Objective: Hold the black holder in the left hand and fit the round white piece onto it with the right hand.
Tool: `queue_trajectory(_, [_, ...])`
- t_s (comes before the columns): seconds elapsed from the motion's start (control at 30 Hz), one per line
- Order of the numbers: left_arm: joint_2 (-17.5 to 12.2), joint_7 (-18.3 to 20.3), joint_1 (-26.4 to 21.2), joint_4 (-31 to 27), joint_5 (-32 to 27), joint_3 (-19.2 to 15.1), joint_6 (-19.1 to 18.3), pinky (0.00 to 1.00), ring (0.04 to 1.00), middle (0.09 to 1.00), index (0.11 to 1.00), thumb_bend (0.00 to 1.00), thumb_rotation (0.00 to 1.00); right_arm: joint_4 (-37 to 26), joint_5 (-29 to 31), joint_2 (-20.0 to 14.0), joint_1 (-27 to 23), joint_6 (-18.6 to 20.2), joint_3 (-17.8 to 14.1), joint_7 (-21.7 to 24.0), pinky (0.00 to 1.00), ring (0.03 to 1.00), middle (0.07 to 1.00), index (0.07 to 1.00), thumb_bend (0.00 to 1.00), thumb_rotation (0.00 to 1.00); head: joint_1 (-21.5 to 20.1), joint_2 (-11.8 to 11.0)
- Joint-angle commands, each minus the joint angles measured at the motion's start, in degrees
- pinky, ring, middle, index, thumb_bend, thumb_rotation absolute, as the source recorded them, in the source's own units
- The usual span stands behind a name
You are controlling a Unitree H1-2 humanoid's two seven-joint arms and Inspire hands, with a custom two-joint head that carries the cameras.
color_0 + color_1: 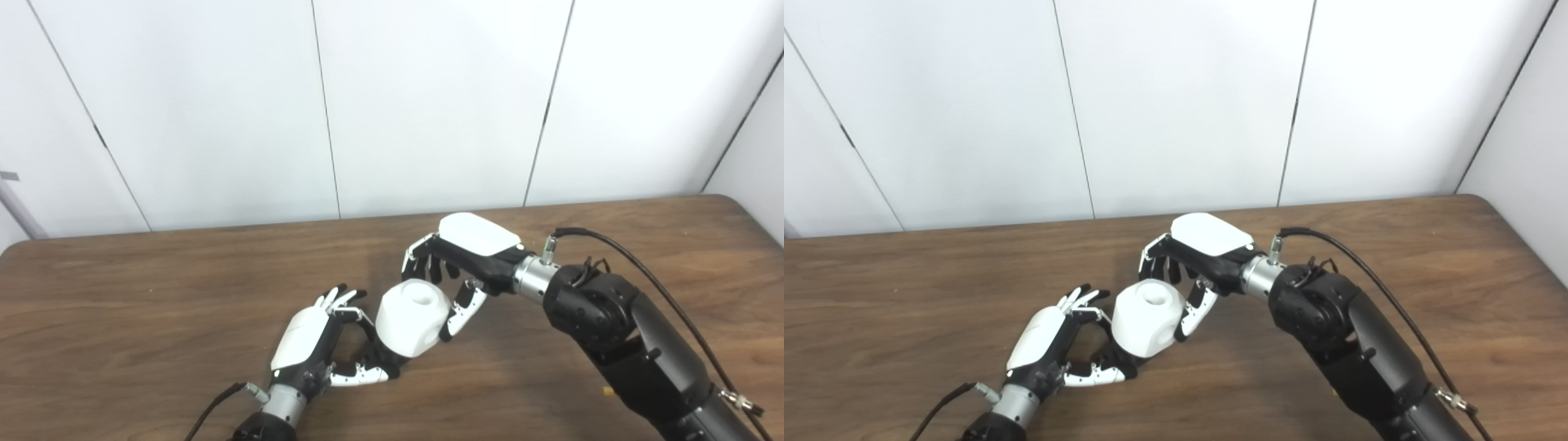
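A: White plastic, round, between both sets of fingers?
B: Yes. The right hand (456, 269) clamps the round white piece (410, 316) from two o'clock; the left hand (318, 340) curls around the black holder (383, 355), at the piece's seven o'clock.
A: Seated?
B: Touching, it seems; whether fully pressed home, I cannot tell.

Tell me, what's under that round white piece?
The black holder shows just below the round white piece, pinched by the left hand. How far it reaches inside is covered.
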State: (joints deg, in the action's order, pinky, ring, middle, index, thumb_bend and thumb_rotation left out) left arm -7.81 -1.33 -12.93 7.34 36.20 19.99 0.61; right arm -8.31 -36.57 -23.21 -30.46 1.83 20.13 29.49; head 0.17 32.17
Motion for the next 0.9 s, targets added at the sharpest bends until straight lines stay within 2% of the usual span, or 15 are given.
queue_trajectory(0.0, [1.7, 2.1, 0.7, 2.0, -0.2, 2.2, -0.6, 1.00, 1.000, 0.908, 0.477, 0.52, 0.05, -1.1, 0.7, -0.2, -2.9, -1.2, -0.6, -0.3, 0.32, 0.479, 0.553, 0.480, 0.51, 0.13, 0.1, 0.1])
queue_trajectory(0.2, [2.2, 2.5, 1.5, 0.4, -0.2, 2.7, -1.4, 1.00, 1.000, 0.911, 0.477, 0.52, 0.05, -1.4, 0.9, 0.1, -2.4, -1.2, -0.3, -0.1, 0.39, 0.533, 0.584, 0.480, 0.51, 0.13, 0.8, 0.4])
queue_trajectory(0.27, [2.3, 2.6, 1.8, -0.2, -0.2, 2.8, -1.7, 1.00, 1.000, 0.913, 0.477, 0.52, 0.05, -1.3, 0.9, 0.3, -2.3, -1.5, -0.1, -0.2, 0.33, 0.479, 0.558, 0.480, 0.51, 0.13, 1.0, 0.5])
queue_trajectory(0.33, [2.4, 2.6, 1.9, -0.6, -0.3, 3.0, -1.9, 1.00, 1.000, 0.912, 0.477, 0.52, 0.05, -1.2, 1.1, 0.4, -2.4, -1.6, 0.0, -0.2, 0.32, 0.468, 0.550, 0.480, 0.51, 0.13, 1.1, 0.8])
queue_trajectory(0.4, [2.5, 2.5, 2.1, -1.1, -0.4, 3.2, -2.2, 1.00, 1.000, 0.912, 0.477, 0.52, 0.05, -1.2, 1.3, 0.5, -2.4, -1.5, 0.0, -0.1, 0.29, 0.418, 0.504, 0.471, 0.52, 0.03, 1.3, 0.9])
queue_trajectory(0.5, [2.7, 2.5, 2.2, -1.4, -0.7, 3.3, -2.5, 1.00, 1.000, 0.912, 0.477, 0.52, 0.05, -1.0, 1.3, 0.7, -2.5, -1.6, 0.3, 0.0, 0.34, 0.491, 0.493, 0.474, 0.53, 0.00, 1.6, 1.0])
queue_trajectory(0.6, [2.9, 2.6, 2.2, -1.6, -0.7, 3.4, -2.9, 1.00, 1.000, 0.914, 0.477, 0.52, 0.05, -0.4, 1.6, 0.9, -2.4, -1.9, 0.4, -0.2, 0.37, 0.520, 0.491, 0.477, 0.53, 0.00, 2.0, 1.1])
queue_trajectory(0.7, [3.1, 2.4, 2.1, -1.5, -0.7, 3.5, -3.0, 1.00, 1.000, 0.915, 0.478, 0.52, 0.05, 0.1, 1.5, 1.0, -2.2, -2.4, 0.8, -0.6, 0.37, 0.519, 0.491, 0.477, 0.53, 0.00, 2.3, 1.1])
queue_trajectory(0.8, [3.4, 2.4, 2.2, -1.7, -0.7, 3.6, -3.2, 1.00, 1.000, 0.914, 0.477, 0.52, 0.05, 0.3, 1.5, 1.3, -2.1, -2.7, 1.0, -1.0, 0.31, 0.448, 0.499, 0.460, 0.52, 0.00, 2.5, 1.2])
queue_trajectory(0.87, [3.5, 2.4, 2.2, -1.8, -0.7, 3.6, -3.3, 1.00, 1.000, 0.916, 0.477, 0.52, 0.05, 0.5, 1.4, 1.4, -2.1, -2.8, 1.2, -1.1, 0.32, 0.450, 0.499, 0.462, 0.52, 0.00, 2.5, 1.2])
